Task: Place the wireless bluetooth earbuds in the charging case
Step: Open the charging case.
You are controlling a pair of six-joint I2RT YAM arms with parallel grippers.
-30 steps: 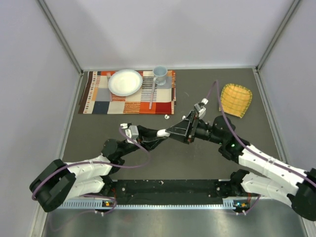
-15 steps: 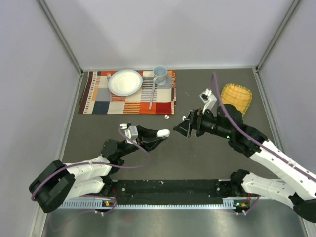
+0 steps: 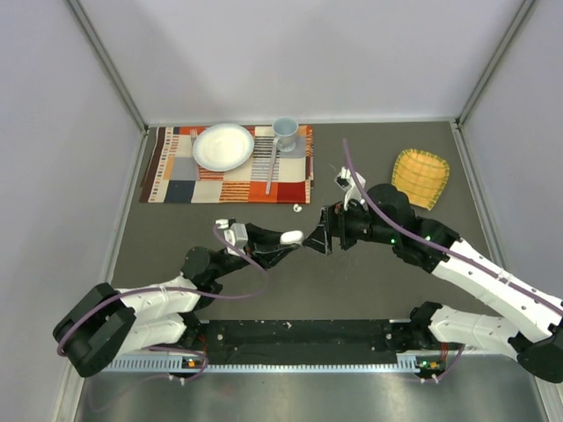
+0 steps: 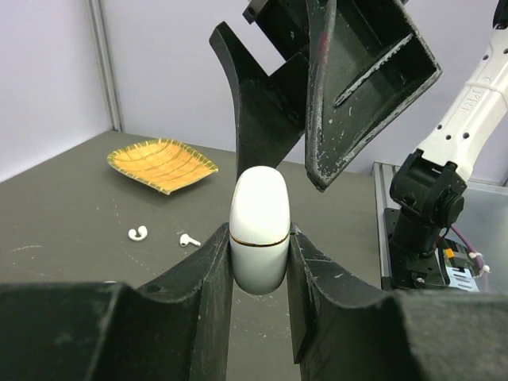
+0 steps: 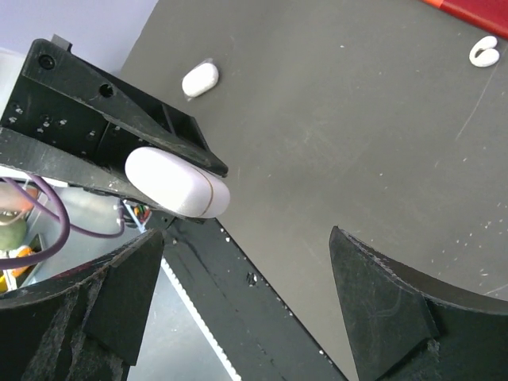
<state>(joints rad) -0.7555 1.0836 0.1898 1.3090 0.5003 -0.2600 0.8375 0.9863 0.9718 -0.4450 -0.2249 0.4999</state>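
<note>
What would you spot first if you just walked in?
The white charging case, pinched in the left gripper above the middle of the table. The right gripper gapes wide open just in front of it. Two tiny earbuds lie loose on the dark table nearby.

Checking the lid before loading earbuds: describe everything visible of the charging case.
The charging case is a glossy white plastic pebble with rounded ends and a thin seam round it; the lid looks shut. It is held above the table, pinched across its lower half by the left gripper. The open right gripper sits close to its free end, with no contact visible.
</note>
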